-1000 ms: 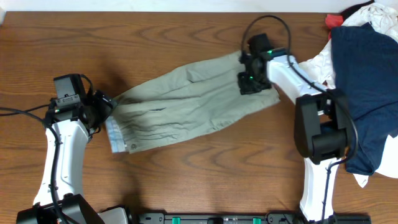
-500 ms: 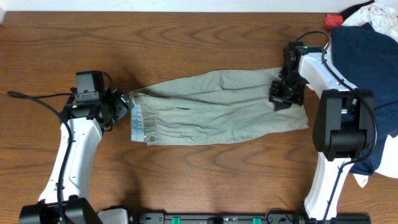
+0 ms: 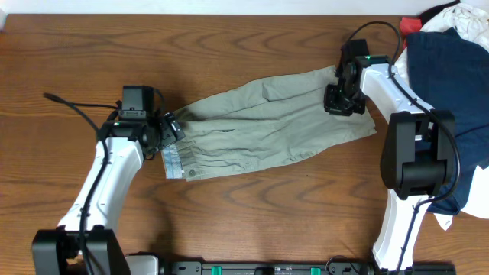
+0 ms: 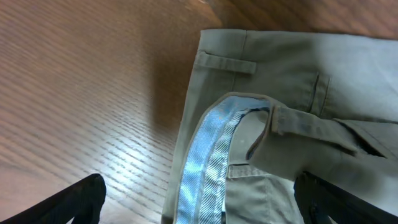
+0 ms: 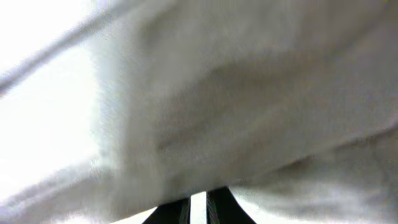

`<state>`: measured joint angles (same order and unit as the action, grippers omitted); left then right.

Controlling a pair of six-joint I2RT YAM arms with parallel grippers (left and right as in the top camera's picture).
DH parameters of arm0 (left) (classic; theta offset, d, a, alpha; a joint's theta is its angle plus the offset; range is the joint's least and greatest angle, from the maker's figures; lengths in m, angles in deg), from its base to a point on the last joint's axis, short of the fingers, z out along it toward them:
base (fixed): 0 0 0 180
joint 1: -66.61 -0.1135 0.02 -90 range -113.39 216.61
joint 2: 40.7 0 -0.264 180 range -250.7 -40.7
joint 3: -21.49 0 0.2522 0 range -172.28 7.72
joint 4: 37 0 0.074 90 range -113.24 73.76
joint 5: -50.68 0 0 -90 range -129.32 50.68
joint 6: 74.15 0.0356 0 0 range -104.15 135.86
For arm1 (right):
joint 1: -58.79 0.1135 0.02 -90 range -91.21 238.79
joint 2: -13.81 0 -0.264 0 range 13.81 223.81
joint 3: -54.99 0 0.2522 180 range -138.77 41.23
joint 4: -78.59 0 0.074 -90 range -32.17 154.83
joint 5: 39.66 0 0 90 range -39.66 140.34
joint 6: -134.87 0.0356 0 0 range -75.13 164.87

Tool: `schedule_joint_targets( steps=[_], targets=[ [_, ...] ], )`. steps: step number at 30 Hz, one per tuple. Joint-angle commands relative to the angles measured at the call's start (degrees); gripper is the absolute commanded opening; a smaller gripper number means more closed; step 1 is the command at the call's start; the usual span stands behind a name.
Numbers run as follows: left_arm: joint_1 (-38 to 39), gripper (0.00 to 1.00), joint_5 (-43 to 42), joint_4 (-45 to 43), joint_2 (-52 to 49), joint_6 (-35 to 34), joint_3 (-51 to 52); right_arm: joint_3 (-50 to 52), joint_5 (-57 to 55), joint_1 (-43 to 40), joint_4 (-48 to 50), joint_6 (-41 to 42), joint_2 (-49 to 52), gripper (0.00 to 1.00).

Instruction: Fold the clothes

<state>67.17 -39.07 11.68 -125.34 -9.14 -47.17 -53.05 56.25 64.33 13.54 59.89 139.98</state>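
A brown wood-grain tabletop carries wrinkled khaki cotton shorts lying slantwise across its middle. At its right edge a dark navy garment is heaped with white cloths and a red cloth.

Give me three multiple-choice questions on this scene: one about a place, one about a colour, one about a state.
1. Where on the table is the navy garment? A left edge; B right edge; C centre.
2. The shorts' waistband lining is: A red; B black; C pale blue.
3. The left tool is: A open; B shut on the shorts; C out of view.
Answers: B, it lies beside the right arm; C, the left wrist view shows it; A, its fingers stand wide apart.
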Motion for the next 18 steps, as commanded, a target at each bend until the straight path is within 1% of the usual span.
schedule_joint_targets(
  steps=[1,4,6,9,15,18],
  targets=[
    [0.44,0.98,1.84,0.04,-1.57,1.38,-0.72,-2.67,0.63,1.20,1.95,-1.42,0.66,0.13],
    [0.44,0.98,2.38,0.02,-1.86,1.42,-0.72,-2.69,1.64,1.77,5.07,-1.44,0.66,0.21],
    [0.46,0.98,2.38,-0.17,-1.84,1.42,-0.72,-2.69,2.08,2.43,8.13,-1.64,0.66,0.29],
    [0.46,0.98,2.36,-0.24,-1.84,1.40,-0.72,-2.69,2.27,3.58,12.85,-1.88,0.70,0.35],
    [0.46,0.98,2.34,-0.22,-1.84,1.40,-0.72,-2.69,0.35,7.23,22.16,-2.40,1.44,0.39],
    [0.46,0.98,2.36,-0.22,-1.84,1.42,-0.72,-2.69,-2.21,8.35,24.68,-2.40,1.81,0.41]
  ],
)
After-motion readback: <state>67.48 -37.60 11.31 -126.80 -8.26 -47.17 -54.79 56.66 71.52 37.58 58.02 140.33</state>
